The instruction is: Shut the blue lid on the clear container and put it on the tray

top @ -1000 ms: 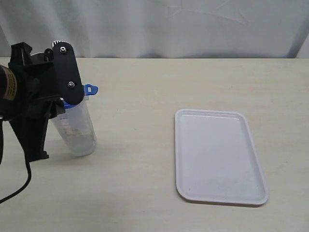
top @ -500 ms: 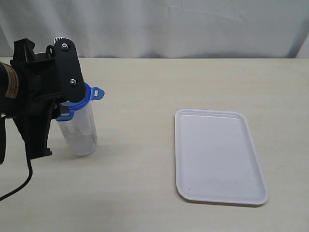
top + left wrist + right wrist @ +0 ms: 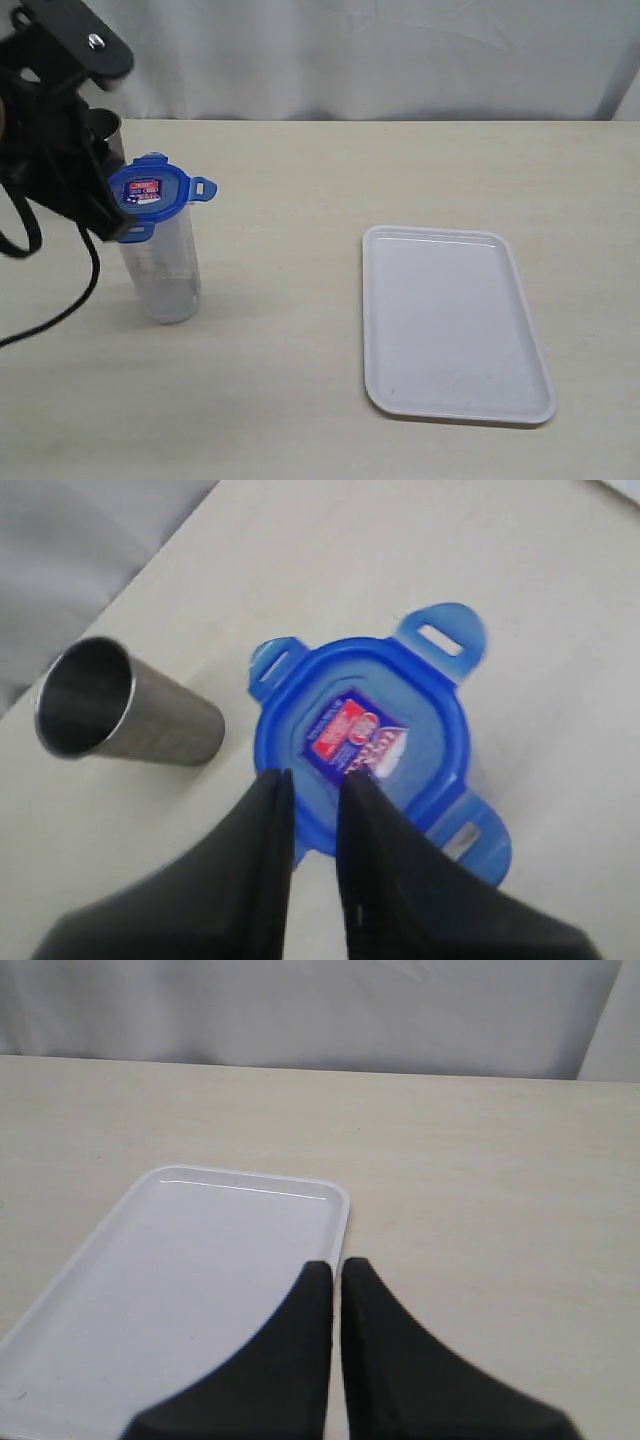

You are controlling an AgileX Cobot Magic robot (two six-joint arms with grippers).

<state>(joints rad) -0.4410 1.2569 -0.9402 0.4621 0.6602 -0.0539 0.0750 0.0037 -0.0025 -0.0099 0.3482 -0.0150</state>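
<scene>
The left gripper [image 3: 312, 780] hangs above the blue lid [image 3: 148, 190], its tips slightly apart with nothing between them. The lid sits on the upright clear container [image 3: 162, 270], flaps flared out, at 9 o'clock on the table [image 3: 300, 400]. The right gripper [image 3: 336, 1270], clenched and empty, hovers short of the tray [image 3: 455, 320] at 3 o'clock.

1. A steel cup [image 3: 125, 715], tapered, stands upright on the table with its open mouth up and its inside dark.
2. The table [image 3: 330, 180] has a pale beige, wood-grain top.
3. A white cloth backdrop [image 3: 380, 55] hangs behind the table's far edge.
</scene>
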